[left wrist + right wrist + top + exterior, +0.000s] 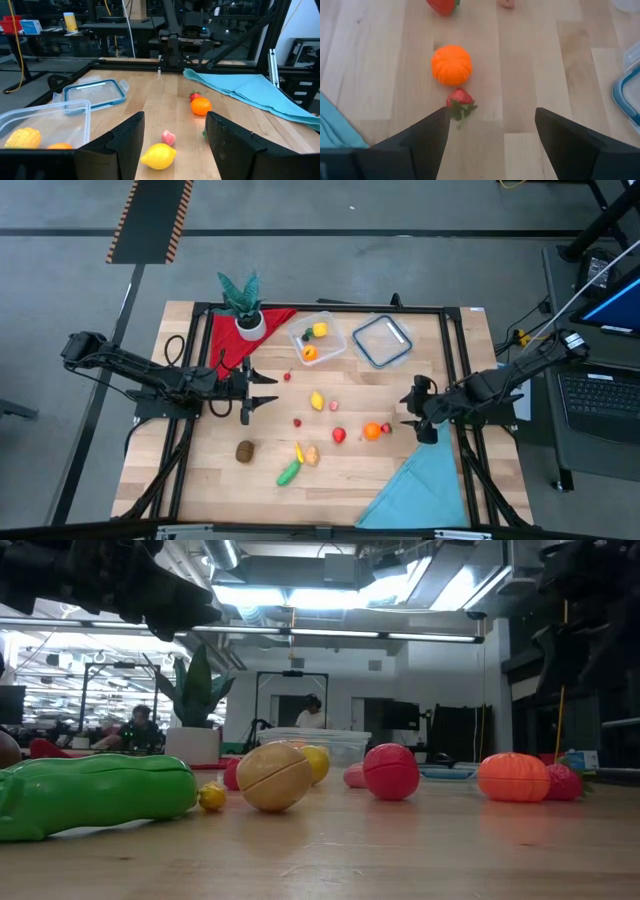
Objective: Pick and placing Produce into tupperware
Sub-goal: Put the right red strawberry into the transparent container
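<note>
Left claw (268,401) spread, empty, centre-left of high view, facing a yellow lemon (317,401). Right claw (411,413) spread, empty, centre-right, just beside strawberry (386,427) and orange (371,431). Tupperware (336,341) upper centre on desk (340,470), holding two pieces; remaining produce scattered mid-desk.

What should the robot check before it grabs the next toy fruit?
1. Left gripper open: ok.
2. Right gripper open: ok.
3. Small red toy strawberry ahead of the right gripper, beside the round orange toy fruit: ok.
4. Oval yellow toy lemon ahead of the left fingers, not gripped: ok.
5. Clear square plastic tupperware uncovered, its blue-rimmed clear lid lying beside it: ok.
6. Room left inside the tupperware: ok.
</note>
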